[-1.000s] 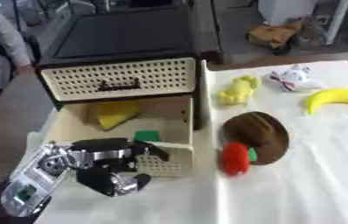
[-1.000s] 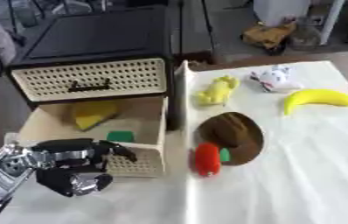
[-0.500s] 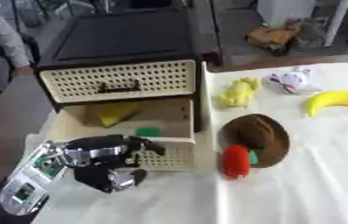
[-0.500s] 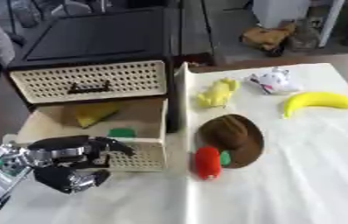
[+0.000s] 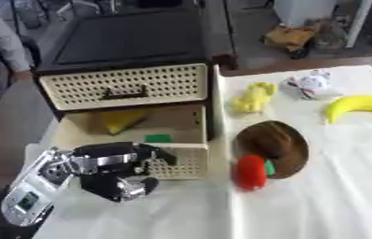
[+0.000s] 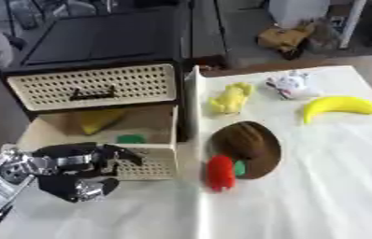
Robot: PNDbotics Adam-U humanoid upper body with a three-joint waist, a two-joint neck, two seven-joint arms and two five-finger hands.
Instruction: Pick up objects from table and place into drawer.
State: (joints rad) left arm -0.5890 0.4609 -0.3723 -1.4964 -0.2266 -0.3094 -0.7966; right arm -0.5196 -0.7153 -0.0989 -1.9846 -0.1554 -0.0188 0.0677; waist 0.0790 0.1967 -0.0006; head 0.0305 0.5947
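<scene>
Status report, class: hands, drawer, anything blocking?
Left hand curled at open cream drawer front, holding nothing. Right hand unseen. Yellow banana on white cloth. Nothing blocking.

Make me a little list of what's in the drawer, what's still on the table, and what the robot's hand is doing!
Drawer: open, below a shut one
Inside it: yellow thing, small green thing
On the table: banana, yellow toy, white toy, brown round thing, red thing
Left hand: at the drawer's front, fingers curled, holding nothing I can see
Right hand: not in view
</scene>
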